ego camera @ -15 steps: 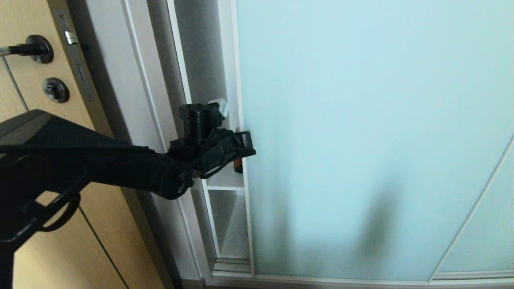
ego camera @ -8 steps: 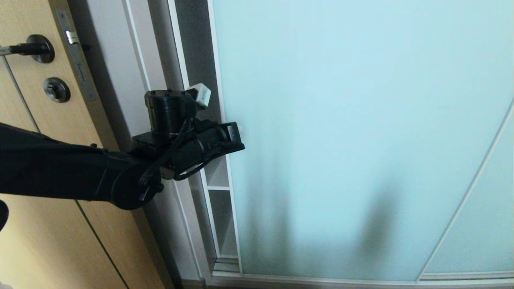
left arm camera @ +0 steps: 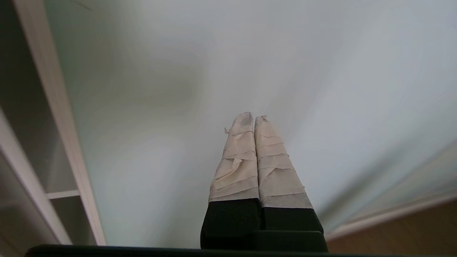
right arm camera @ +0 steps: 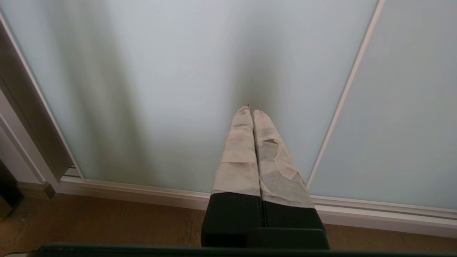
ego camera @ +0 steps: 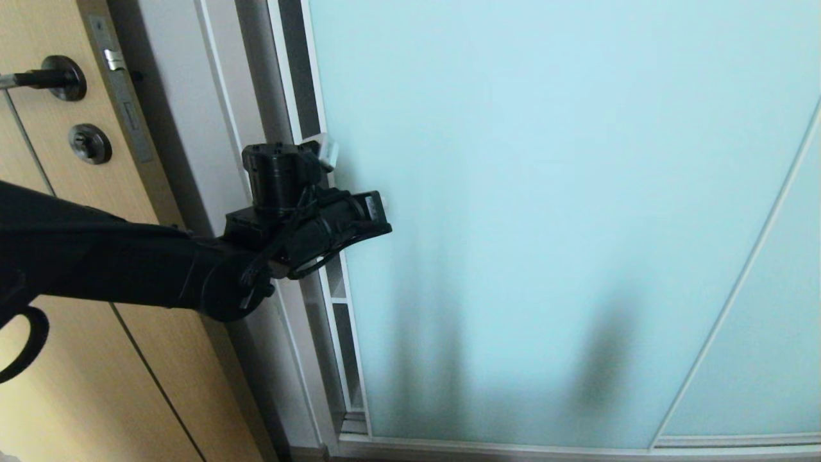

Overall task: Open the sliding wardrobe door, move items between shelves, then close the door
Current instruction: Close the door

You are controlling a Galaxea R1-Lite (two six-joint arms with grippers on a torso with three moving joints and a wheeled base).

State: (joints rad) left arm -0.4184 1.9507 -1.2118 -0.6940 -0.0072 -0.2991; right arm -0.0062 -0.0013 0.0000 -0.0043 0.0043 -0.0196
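Here the sliding wardrobe door (ego camera: 545,224) fills most of the head view, leaving only a thin gap at its left edge where a shelf (ego camera: 338,299) edge shows. The left gripper (left arm camera: 254,119) rests against the glass near that edge, fingers (left arm camera: 237,157) closed on nothing. The right gripper (right arm camera: 250,110), fingers together and empty, hangs low before the glass.

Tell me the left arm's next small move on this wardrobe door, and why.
Probably push the sliding wardrobe door sideways toward the wardrobe's side wall. The left end effector, shut, appears pressed tip-first against the frosted glass near the door's edge, and a narrow dark gap with a shelf edge showing is open there.
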